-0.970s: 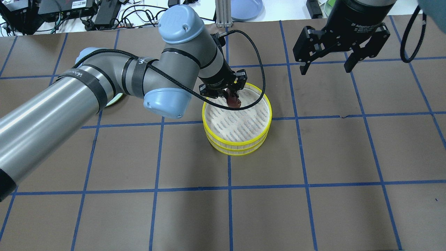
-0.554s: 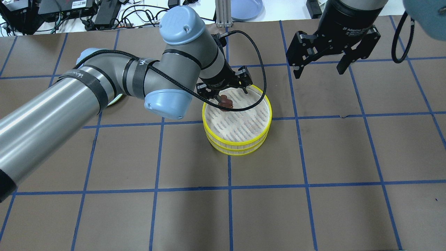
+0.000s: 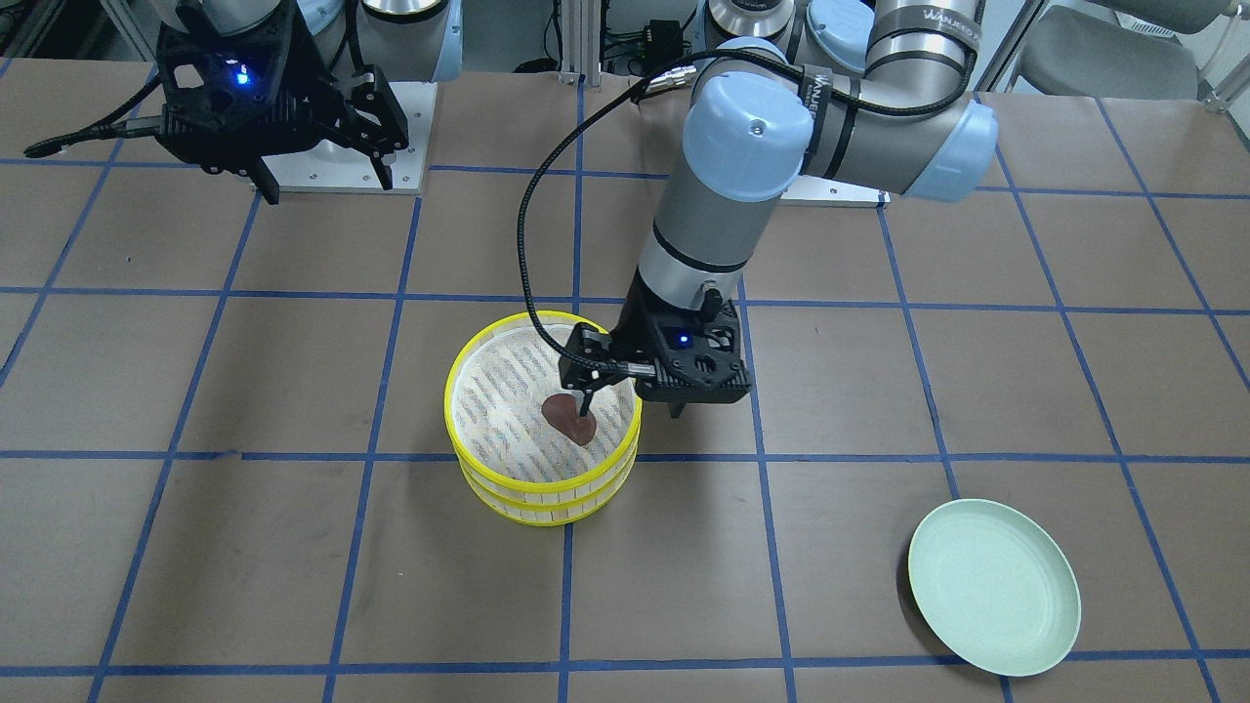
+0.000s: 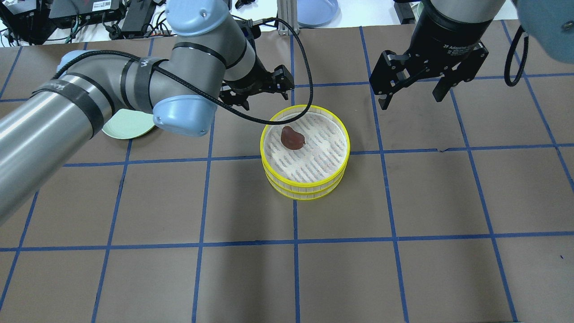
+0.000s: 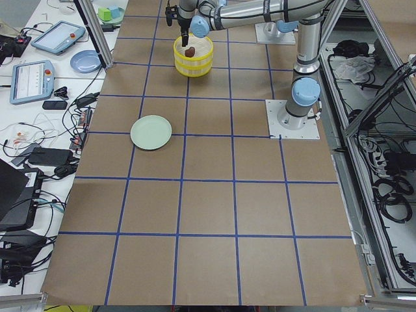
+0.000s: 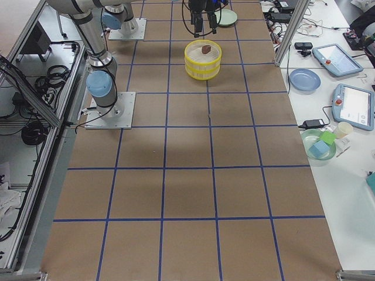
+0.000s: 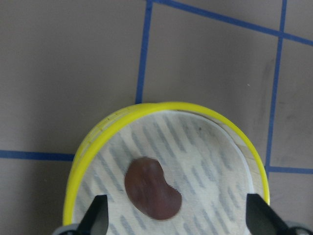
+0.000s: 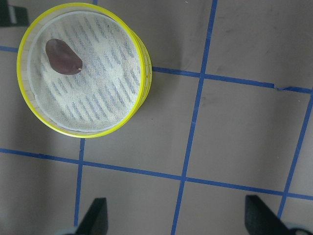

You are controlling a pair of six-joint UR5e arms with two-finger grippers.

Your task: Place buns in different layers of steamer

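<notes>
The dark reddish-brown bun lies loose on the slatted floor of the top tier of the yellow-rimmed steamer, toward its back-left. My left gripper is open and empty, above the steamer's back-left edge. The left wrist view shows the bun below my open fingertips. My right gripper is open and empty, high above the table to the steamer's right. The right wrist view shows the steamer and the bun. The cream-white bun is out of view.
A flat pale-green plate lies on the table to the steamer's left, partly under my left arm; it also shows in the front-facing view. Cables, tablets and bowls lie beyond the table's far edge.
My left gripper has opened and let go of the brown bun, which now rests in the top tier. The left gripper has drawn back up and left. The right gripper has shifted slightly left.
</notes>
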